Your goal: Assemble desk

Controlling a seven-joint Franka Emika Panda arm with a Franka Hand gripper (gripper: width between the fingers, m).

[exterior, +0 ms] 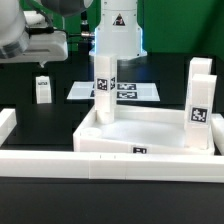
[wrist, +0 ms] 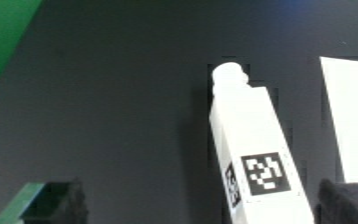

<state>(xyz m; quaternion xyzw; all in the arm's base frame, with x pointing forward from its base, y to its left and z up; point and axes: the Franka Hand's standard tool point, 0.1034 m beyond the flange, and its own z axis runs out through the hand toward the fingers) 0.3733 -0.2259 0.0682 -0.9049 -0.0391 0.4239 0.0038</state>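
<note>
The white desk tabletop (exterior: 150, 138) with its raised rim lies at the middle of the exterior view. Three white tagged legs stand upright in it, one at its far left corner (exterior: 104, 88) and two at its right (exterior: 200, 98). A loose leg (exterior: 42, 88) rests on the black table at the exterior view's left. In the wrist view this leg (wrist: 247, 140) shows its tag and a round peg end. My gripper (exterior: 42, 60) hangs above it, open and empty. In the wrist view the gripper (wrist: 201, 205) has dark fingertips (wrist: 51, 200) on either side of the leg.
The marker board (exterior: 120, 91) lies flat behind the tabletop, and its edge shows in the wrist view (wrist: 350, 100). Low white border rails run along the front (exterior: 100, 165) and the exterior view's left (exterior: 8, 125). The robot base (exterior: 118, 30) stands at the back.
</note>
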